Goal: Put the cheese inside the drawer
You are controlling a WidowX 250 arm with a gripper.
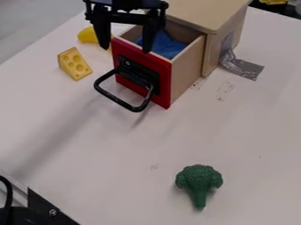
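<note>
- Red-fronted drawer (164, 90), used as landmark: pulled out of its wooden cabinet (204, 13), top open. I judge it was set so to let the cheese be lowered in from above.
- Cheese (74, 63), the item to be stored: outside the drawer, on the table (106, 154), a little apart from its left side as the camera views it. Wedge lying with a holed face showing; that position looks reachable from above.
- My pincer (126, 49): above the drawer's front edge, jaws wide apart, 0 items held. Such a spread would suit taking the wedge across its body. Height over the drawer: cannot tell.
- Handle (122, 103): black loop projecting from the drawer's front, free of my grip. With the drawer open, I see no present need to pull it.
- Blue item (171, 46): inside the drawer, probably a soft lining; identity unconfirmed.
- Yellow object (88, 35): beyond the cheese, beside the drawer. Care advised when closing on the wedge.
- Silver tape (244, 68): at the cabinet's side, behind the drawer, presumably anchoring it against tugs.
- Broccoli (199, 180): well in front of the drawer, no part in this job.
</note>
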